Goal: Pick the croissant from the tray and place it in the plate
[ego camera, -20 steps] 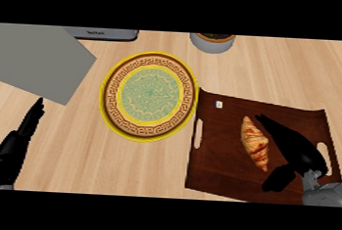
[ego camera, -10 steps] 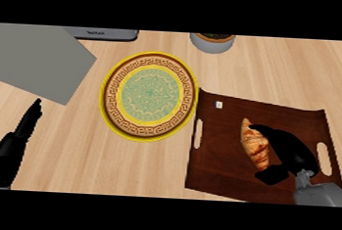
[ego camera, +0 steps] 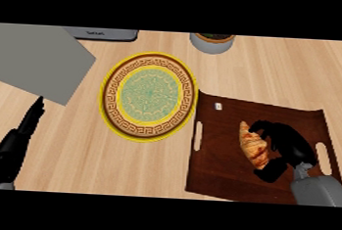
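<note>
A: Logging the croissant (ego camera: 252, 146). It is lying on the dark brown tray (ego camera: 222, 176), touching the inner side of the right hand (ego camera: 284, 145), on the side facing the plate.

B: Hand state?

A: The fingers are curling in against the pastry from its far side and the thumb is coming under at its near end. Reading that as closing on the croissant, though the contact itself is sitting in shadow.

B: So which step?

A: Judging it as the grasp. The croissant is resting on the tray, not lifted. The next move is calling for a lift clear of the tray's raised rim, then a carry to the left of the hand, over the handle slot, to the yellow patterned plate (ego camera: 148, 97), just beside the tray.

B: The other hand?

A: The left hand (ego camera: 18, 146) is resting on the worktop (ego camera: 91, 166), fingers straight, well apart from the tray.

B: Anything unreadable?

A: The croissant's far edge is hiding behind the fingers. A small white thing (ego camera: 218, 106) on the tray beyond the hand is too small to identify. A grey slab (ego camera: 28, 63), a pot (ego camera: 213, 41) and an appliance (ego camera: 102, 33) are cut off at the edges.
</note>
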Available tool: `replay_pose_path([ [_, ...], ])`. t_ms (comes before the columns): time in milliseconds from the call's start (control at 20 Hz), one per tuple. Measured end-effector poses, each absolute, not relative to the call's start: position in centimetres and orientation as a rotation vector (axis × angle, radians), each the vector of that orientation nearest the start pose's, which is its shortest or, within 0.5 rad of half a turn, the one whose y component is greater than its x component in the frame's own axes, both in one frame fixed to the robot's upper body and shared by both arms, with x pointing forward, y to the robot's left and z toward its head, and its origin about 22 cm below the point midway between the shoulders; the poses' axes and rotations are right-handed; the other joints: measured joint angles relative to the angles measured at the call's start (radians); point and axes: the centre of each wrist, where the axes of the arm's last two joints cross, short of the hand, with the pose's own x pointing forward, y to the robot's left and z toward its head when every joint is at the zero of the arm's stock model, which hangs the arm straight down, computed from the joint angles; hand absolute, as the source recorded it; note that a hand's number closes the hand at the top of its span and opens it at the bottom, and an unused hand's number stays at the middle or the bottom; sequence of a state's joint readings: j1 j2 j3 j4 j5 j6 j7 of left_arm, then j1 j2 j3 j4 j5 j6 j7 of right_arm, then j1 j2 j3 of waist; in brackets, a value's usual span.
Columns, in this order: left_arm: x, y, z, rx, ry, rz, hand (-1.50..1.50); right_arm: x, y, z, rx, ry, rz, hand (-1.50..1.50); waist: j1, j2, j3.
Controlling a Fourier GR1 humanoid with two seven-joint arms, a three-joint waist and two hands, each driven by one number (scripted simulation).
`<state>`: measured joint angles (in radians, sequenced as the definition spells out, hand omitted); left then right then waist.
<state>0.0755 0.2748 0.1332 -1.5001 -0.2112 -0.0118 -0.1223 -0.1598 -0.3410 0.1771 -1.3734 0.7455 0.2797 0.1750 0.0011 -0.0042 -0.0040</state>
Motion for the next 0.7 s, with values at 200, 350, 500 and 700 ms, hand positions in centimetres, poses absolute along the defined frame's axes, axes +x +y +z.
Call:
replay_pose_path([
  [200, 22.2, 33.0, -0.2, 0.455, -1.524, -0.305, 0.0, 31.5, -26.6, 2.1, -0.612, -1.105, 1.175, 1.5, 0.022, 0.008, 0.003],
  [350, 23.2, 32.4, 0.3, 0.426, -1.55, -0.333, 0.0, 34.9, -27.4, 5.1, -0.633, -1.163, 1.265, 1.5, 0.068, 0.027, 0.006],
  [500, 23.6, 31.7, 0.3, 0.403, -1.569, -0.359, 0.0, 37.6, -28.4, 8.0, -0.678, -1.244, 1.308, 1.5, 0.103, 0.039, 0.008],
  [700, 24.2, 31.4, 0.9, 0.393, -1.579, -0.373, 0.0, 40.1, -29.9, 11.0, -0.731, -1.381, 1.297, 1.5, 0.115, 0.045, 0.009],
])
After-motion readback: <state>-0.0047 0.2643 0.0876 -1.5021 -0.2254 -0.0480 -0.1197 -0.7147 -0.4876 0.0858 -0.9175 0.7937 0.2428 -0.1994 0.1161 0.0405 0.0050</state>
